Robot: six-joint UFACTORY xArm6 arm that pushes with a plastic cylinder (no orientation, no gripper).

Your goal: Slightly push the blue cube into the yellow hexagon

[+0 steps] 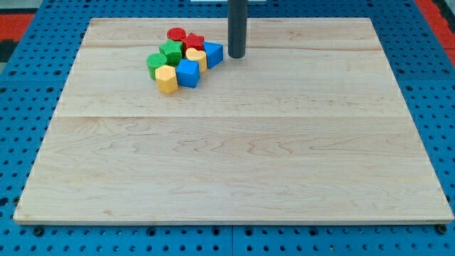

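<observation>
Wooden board, pale, laid on a blue perforated table; red strips show at the view's top corners.

Item 1: my tip, the lower end of a straight dark rod coming down from the view's top edge. It carries no jaws and holds nothing. It stands near the board's top edge, just to the view's right of the block cluster, close beside the blue triangular block and possibly touching it; contact cannot be told.

Item 2: blue cube, in the lower part of the cluster, toward the board's top-left area.

Item 3: yellow hexagon, at the cluster's bottom-left, touching the blue cube on that cube's left side.

Item 4: blue triangular block, at the cluster's right end.

Item 5: second yellow block, shape unclear, between the blue cube and the blue triangular block.

Item 6: green block, ridged outline, mid-cluster.

Item 7: second green block, rounded, at the cluster's left.

Item 8: red round block, nearest the board's top edge.

Item 9: red star-like block, just to the view's right of the red round one.

All blocks sit packed together.
</observation>
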